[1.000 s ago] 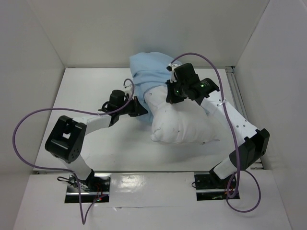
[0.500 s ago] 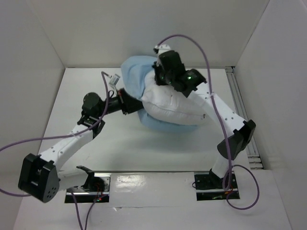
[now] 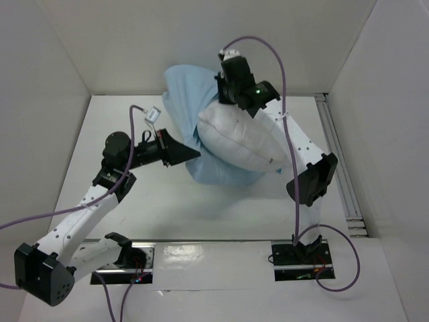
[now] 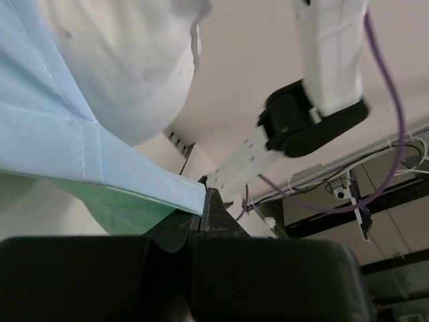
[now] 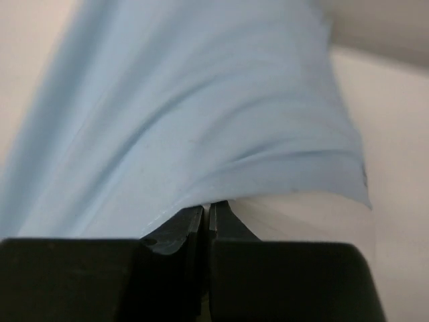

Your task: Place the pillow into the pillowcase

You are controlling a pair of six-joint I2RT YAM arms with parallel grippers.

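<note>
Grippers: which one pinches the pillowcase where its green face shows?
The left gripper, at a corner of the limp light-blue cloth pillowcase; the right gripper pinches only blue.

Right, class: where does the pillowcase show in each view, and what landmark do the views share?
Top external: pillowcase upper centre, around the pillow's far end.
Left wrist: its blue hem across the left, green face below, pinched in the left pincer.
Right wrist: its blue cloth fills most of the frame, hem in the right pincer.
Shared landmark: the white pillow against the cloth.

Overhead camera looks down; both wrist cameras sit close against the pillowcase.
</note>
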